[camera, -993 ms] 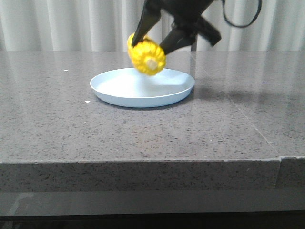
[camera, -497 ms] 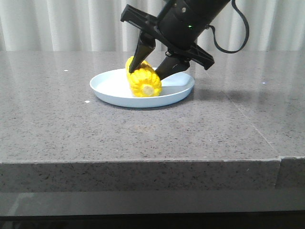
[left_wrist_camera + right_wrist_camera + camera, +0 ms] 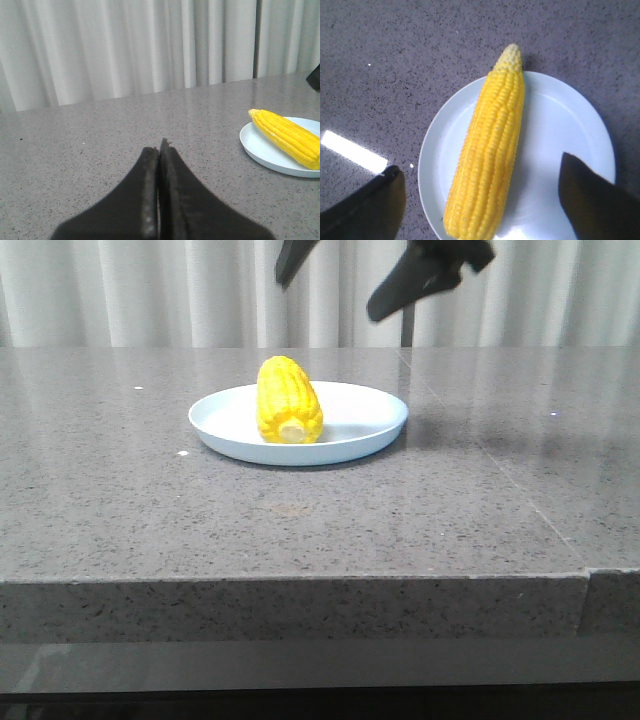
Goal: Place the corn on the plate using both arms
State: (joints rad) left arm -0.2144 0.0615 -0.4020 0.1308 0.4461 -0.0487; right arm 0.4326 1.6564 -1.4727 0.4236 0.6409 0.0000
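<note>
Corn was lying flat on the plate, which I'll use as the landmark for everything else. In the front view your corn sat on the plate's left half, pale stub end pointing toward the camera and the tapered tip reaching back over the far rim. From your right wrist camera, the corn ran nearly the whole way across the plate, with its light tip poking just past the rim onto the grey speckled table.

Your right pincer was spread wide with nothing in it. The two dark fingers straddled the corn with clear space on both sides and touched neither the corn nor the plate. In the front view, that same right pincer hung well above the plate, up against the white curtain; only the finger ends were in frame.

Your left pincer was pressed together, fingers flat against each other with only a thin seam between them, and it wasn't gripping anything. It sat high over the table, well off to the side of the plate. Through that wrist camera the plate and the corn showed only at the edge of the picture, partly cut off.

The plate itself rested flat on the table, set back from the table's front edge.
</note>
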